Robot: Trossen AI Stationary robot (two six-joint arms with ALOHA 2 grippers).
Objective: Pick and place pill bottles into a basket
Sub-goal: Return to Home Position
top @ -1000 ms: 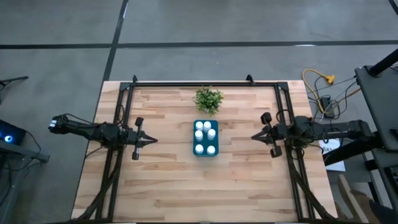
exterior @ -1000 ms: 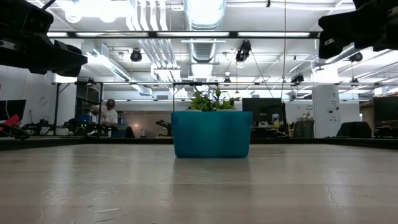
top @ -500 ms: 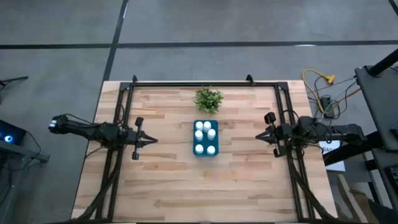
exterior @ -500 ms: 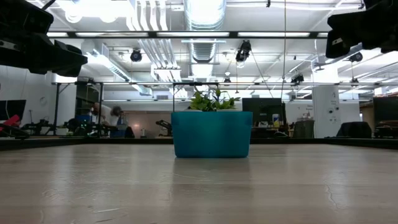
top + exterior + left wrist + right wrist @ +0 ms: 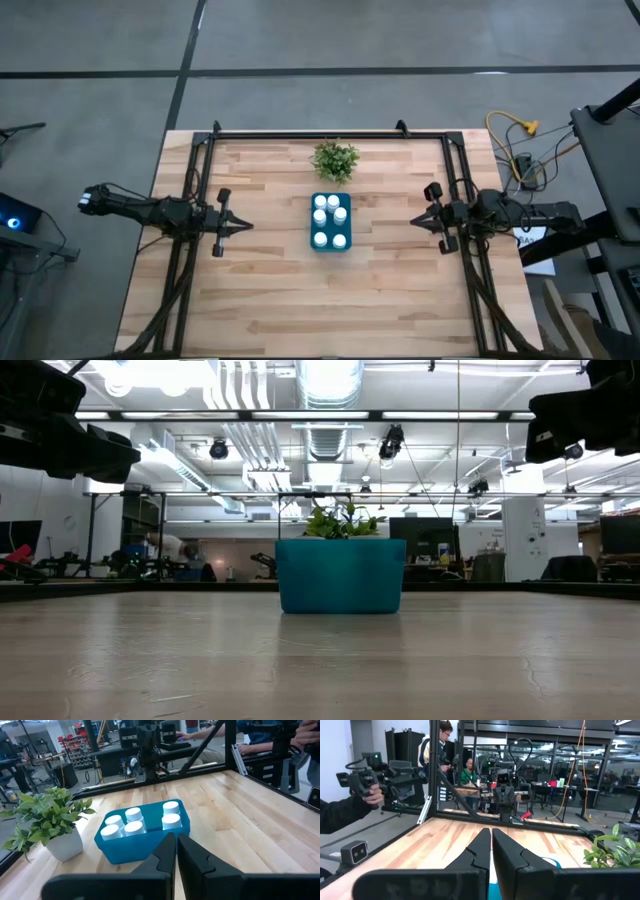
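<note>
Moved: right tool [image 5: 414,220] backed away from the basket, fingers together.
Left tool [image 5: 249,226]: fingers together.
Teal-blue rectangular basket [image 5: 331,249]: midway between tools, white pill bottles [image 5: 333,202] inside.

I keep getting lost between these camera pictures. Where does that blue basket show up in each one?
High view: the basket sits in the middle of the table.
Low view: dead centre, with leaves poking up behind it.
Left wrist view: close ahead, beside the potted greenery.
Right wrist view: only a teal sliver near some leaves.
Shared landmark: the green plant, next to the basket in all four.
</note>
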